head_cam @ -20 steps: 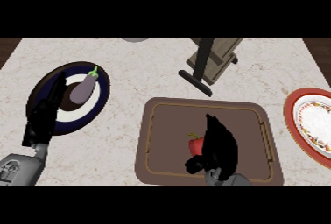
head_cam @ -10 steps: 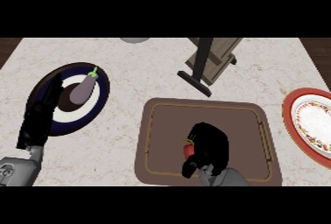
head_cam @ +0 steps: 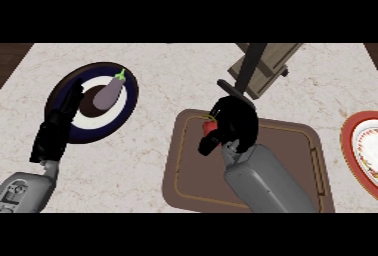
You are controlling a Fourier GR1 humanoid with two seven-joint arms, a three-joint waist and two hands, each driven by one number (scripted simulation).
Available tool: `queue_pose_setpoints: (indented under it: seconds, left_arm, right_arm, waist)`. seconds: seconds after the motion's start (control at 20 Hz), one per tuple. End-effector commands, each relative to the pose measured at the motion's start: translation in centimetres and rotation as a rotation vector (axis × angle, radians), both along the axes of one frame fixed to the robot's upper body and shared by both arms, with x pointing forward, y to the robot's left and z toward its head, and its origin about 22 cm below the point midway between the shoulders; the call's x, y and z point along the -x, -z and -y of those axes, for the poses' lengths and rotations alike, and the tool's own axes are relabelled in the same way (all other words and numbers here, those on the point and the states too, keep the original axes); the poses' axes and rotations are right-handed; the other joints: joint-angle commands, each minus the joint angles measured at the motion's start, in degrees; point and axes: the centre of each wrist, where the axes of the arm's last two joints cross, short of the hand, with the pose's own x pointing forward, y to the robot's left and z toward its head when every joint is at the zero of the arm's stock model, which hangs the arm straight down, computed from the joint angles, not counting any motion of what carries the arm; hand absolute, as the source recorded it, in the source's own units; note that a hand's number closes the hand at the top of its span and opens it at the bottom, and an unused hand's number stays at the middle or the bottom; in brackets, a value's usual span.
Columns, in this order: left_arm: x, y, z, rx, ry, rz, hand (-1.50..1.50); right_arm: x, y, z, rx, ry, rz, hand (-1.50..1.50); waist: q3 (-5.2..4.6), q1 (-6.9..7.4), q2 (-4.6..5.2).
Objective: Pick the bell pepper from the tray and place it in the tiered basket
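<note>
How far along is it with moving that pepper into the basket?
The grasp looks done: the right hand is curled round the bell pepper over the far corner of the tray. Left: carrying it to the tiered basket and releasing it.

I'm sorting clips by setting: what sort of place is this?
Likely a kitchen counter: a pale stone-look worktop, an eggplant on a dark plate, and a red bell pepper over a brown tray.

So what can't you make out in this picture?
Head view only:
Bell pepper: mostly hidden by the right hand curled round it.
Tiered basket: upper part cut off by the view's top edge.
Red plate: cut off by the right edge.
Tray: middle hidden under the right forearm.
</note>
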Motion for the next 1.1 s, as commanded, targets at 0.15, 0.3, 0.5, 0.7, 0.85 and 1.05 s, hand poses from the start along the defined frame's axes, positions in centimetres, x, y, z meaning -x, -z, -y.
queue_pose_setpoints:
  seconds: [0.15, 0.3, 0.5, 0.7, 0.85, 1.05]
  left_arm:
    - [-0.7, -0.4, 1.6, -0.009, 0.067, 0.022, 0.00]
    - [-1.0, -0.8, 1.7, 0.000, 0.065, 0.014, 0.00]
    - [-1.0, -0.8, 1.4, -0.024, 0.066, 0.012, 0.00]
    - [-1.1, -0.5, 2.0, -0.007, 0.077, 0.003, 0.00]
    - [-1.2, -0.6, 2.4, -0.007, 0.074, -0.005, 0.00]
    - [-1.2, 0.1, 2.4, -0.015, 0.056, -0.003, 0.00]
  right_arm:
    - [-5.4, -7.9, -1.6, -0.054, 0.251, 0.122, 1.50]
    - [-6.3, -11.8, -2.4, -0.079, 0.303, 0.295, 1.50]
    - [-7.2, -16.9, -3.5, 0.034, 0.362, 0.498, 1.50]
    - [-8.0, -21.2, -4.1, 0.091, 0.445, 0.619, 1.50]
    - [-8.1, -24.4, -5.0, 0.176, 0.499, 0.675, 1.50]
    - [-8.8, -28.0, -4.8, 0.303, 0.562, 0.650, 1.50]
  waist:
    - [-0.25, 3.68, 0.72]
    - [-0.29, 3.70, 0.21]
    - [-0.56, 3.89, -0.25]
    - [-0.49, 3.56, 0.04]
    - [-0.49, 3.19, -0.09]
    - [-0.47, 2.44, 0.03]
